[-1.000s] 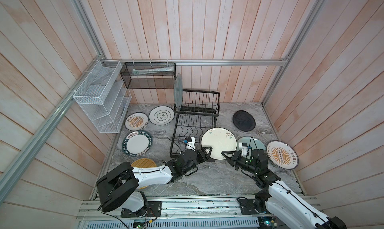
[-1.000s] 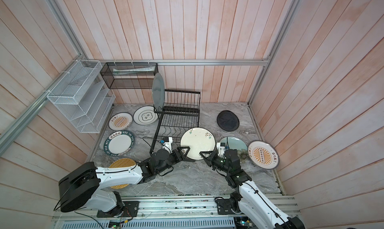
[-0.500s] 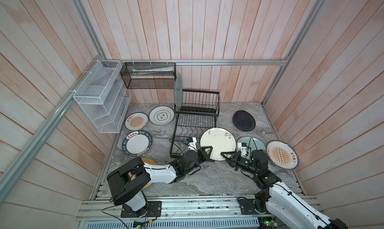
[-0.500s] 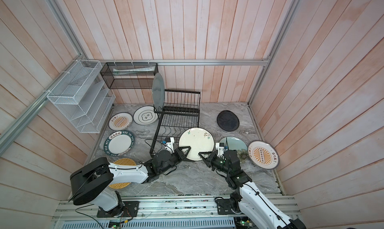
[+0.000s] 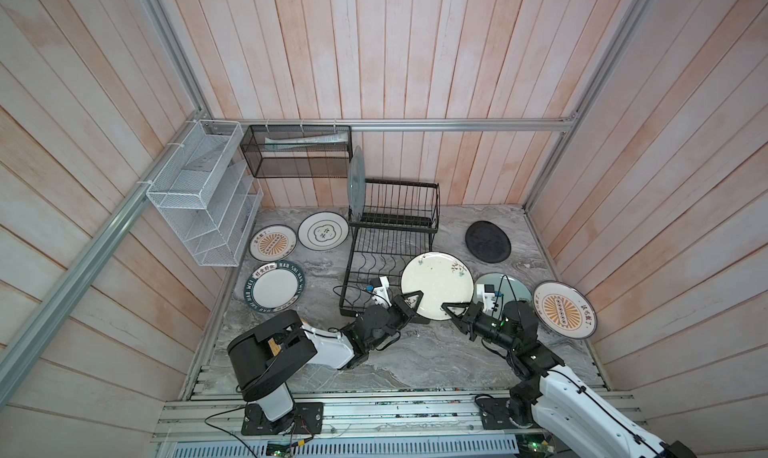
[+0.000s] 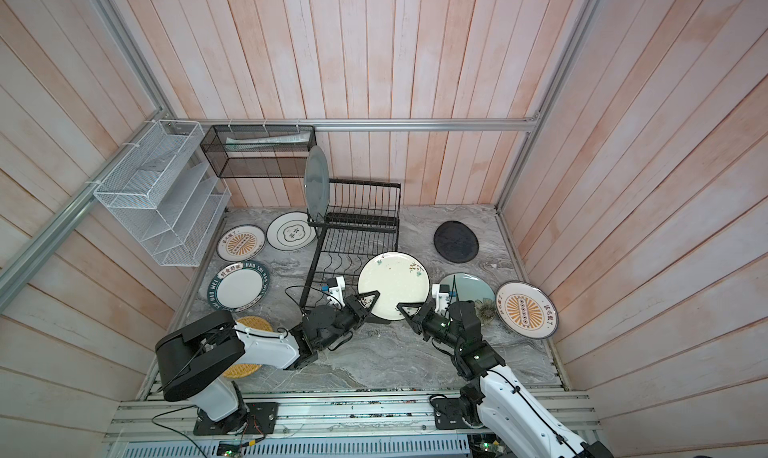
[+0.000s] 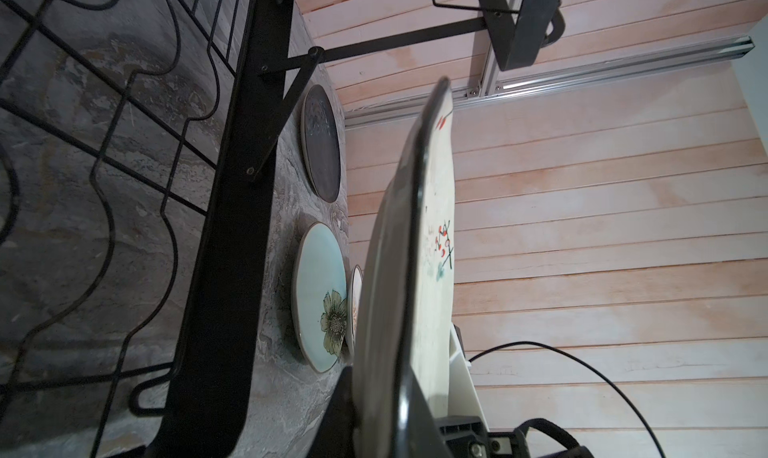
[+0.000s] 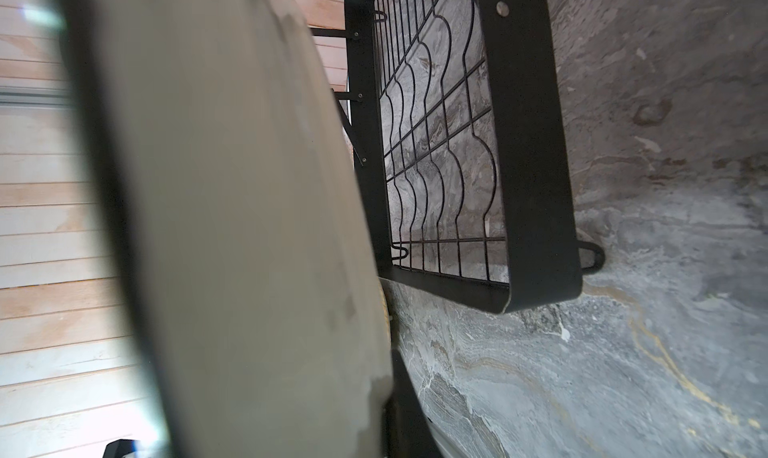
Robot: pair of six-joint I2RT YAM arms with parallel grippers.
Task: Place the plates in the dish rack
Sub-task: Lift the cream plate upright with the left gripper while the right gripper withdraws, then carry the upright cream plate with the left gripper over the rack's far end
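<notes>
Two-handed carry of the cream plate (image 5: 436, 283), lifted and tilted just off the 3 o'clock side of the dish rack (image 5: 392, 228). Rim clamped by the left gripper (image 5: 412, 304) at 7 o'clock, pinched by the right gripper (image 5: 451, 310) at 5 o'clock; left bite apparently full, though blurred in the wrist view. Release the right gripper, swing toward 9 o'clock with the left alone, stand on edge, lower into one wavy slot. Glazed ceramic, smooth and hard, thin dark rim, small floral sprig; thin rigid black wire, scalloped.
</notes>
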